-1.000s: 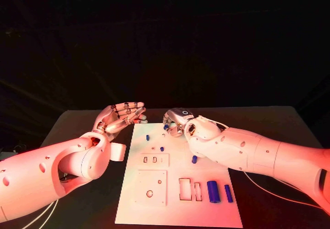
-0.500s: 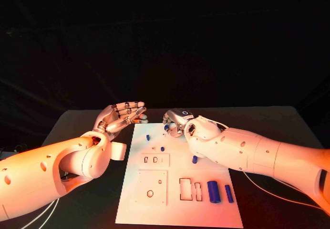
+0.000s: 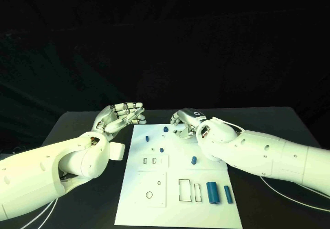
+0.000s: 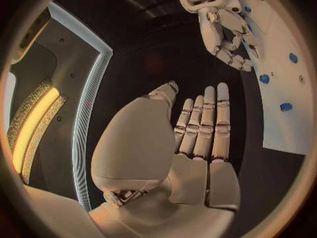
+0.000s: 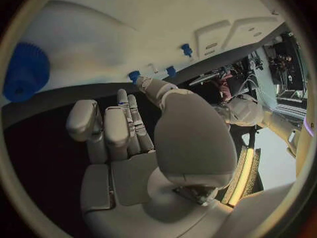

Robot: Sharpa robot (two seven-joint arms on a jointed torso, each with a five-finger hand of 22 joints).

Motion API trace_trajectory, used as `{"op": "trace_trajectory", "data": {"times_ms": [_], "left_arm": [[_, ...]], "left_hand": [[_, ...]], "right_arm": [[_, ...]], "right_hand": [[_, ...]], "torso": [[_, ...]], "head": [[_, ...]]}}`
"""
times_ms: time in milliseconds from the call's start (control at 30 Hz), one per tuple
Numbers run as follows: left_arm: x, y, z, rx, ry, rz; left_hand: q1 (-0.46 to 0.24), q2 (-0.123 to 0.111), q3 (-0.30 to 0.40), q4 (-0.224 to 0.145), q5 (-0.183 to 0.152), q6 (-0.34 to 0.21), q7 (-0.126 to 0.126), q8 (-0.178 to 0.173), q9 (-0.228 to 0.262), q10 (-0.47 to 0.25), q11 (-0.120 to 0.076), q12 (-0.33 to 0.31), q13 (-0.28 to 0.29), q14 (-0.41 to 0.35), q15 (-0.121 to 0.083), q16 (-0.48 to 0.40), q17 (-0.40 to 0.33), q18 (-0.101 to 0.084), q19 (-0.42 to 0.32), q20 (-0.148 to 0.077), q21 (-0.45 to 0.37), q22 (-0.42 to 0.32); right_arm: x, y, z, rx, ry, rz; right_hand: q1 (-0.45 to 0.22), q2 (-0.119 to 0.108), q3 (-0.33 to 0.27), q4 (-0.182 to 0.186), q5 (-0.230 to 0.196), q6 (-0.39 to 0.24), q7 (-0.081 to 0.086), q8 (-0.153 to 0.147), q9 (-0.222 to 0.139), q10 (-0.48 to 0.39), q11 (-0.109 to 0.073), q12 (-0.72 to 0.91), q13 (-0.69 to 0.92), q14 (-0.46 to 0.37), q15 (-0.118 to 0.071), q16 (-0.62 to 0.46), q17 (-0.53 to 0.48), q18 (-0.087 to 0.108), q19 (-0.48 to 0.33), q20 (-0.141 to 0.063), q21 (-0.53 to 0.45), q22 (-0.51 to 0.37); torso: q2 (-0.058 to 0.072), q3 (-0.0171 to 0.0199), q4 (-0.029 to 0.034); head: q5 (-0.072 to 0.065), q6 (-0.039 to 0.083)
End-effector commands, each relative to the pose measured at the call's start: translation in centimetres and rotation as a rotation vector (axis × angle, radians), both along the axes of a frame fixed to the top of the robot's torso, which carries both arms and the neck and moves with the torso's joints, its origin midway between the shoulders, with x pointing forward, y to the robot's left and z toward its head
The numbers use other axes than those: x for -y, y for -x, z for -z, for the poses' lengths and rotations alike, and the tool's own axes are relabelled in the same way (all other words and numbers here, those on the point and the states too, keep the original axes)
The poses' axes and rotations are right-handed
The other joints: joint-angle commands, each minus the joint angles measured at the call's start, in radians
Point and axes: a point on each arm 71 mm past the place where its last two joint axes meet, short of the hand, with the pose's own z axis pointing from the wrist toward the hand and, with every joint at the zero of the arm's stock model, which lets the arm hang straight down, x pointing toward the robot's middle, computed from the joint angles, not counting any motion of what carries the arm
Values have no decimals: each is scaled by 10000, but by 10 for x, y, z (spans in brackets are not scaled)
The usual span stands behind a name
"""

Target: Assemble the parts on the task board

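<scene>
The white task board (image 3: 175, 176) lies in the middle of the black table (image 3: 76, 124), and the blue pieces sit on it. Just off its far left corner the left hand (image 3: 120, 117) is raised above the table, palm facing sideways, fingers stretched out side by side and apart from the thumb, with nothing in them; the left wrist view shows the same flat, released hand (image 4: 198, 137) beside the board's edge (image 4: 284, 90).

At the board's far edge, toward its right corner, the right hand (image 3: 185, 123) hangs with its fingers curled downward. In the right wrist view those fingers (image 5: 115, 127) are bent over the dark table just beside the board's rim (image 5: 119, 53), and I cannot tell whether they hold anything.

On the board, a small blue peg (image 3: 166, 128) stands near the far edge, close to the right hand's fingertips. Another blue peg (image 3: 147, 138) stands a little nearer, toward the left edge, one small blue stud sits around the middle, and a blue piece (image 3: 194, 160) stands toward the right edge. By the near right corner a thick blue cylinder (image 3: 213, 192) and a thin blue rod (image 3: 228, 194) lie side by side, just beside two rectangular slots (image 3: 190, 190).
</scene>
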Motion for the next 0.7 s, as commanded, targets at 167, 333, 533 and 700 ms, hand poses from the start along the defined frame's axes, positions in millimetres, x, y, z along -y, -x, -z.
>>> {"op": "trace_trajectory", "data": {"times_ms": [167,333,533,700], "left_arm": [[-3,-1,-2,41,59,-55],[-6,-1,-2,28,63,-85],[-7,-1,-2,41,81,-64],[-10,-2,-1,55,79,-96]], "left_hand": [[76,-2,86,0,-43,-69,281,-57,11,-37,6,-48,-12,-83,25,-66,15,-16,-53,2,48,16],[76,-2,86,0,-43,-69,281,-57,11,-37,6,-48,-12,-83,25,-66,15,-16,-53,2,48,16],[76,-2,86,0,-43,-69,281,-57,11,-37,6,-48,-12,-83,25,-66,15,-16,-53,2,48,16],[72,-7,93,-1,-44,-77,281,-61,12,-43,9,-61,-11,-103,31,-84,27,-19,-80,7,63,27]], "right_arm": [[27,14,-22,-4,-792,155],[55,17,-34,-734,-1145,615],[85,10,-33,-1988,-1255,1369],[101,0,-26,-2991,-1492,2036]], "right_hand": [[149,-8,-791,232,3,-71,20,-172,37,-156,-17,321,-22,-82,-19,-127,-221,178,-45,-2,-258,-178],[334,21,-678,394,7,73,-9,-259,67,984,-193,1030,195,142,-147,343,383,14,523,-101,303,599],[599,-128,-1306,528,26,-50,-236,-351,221,1919,-597,3923,2723,409,-476,1157,1445,-194,1128,-422,1008,1592],[941,97,-2186,1215,31,-479,-98,-148,538,2002,-417,10286,9172,701,-321,2331,3344,-321,1470,-283,1432,2282]], "torso": [[-96,31,-168],[-149,46,-273],[-182,51,-355],[-181,48,-355]], "head": [[34,46],[18,65],[-101,110],[-152,93]]}}
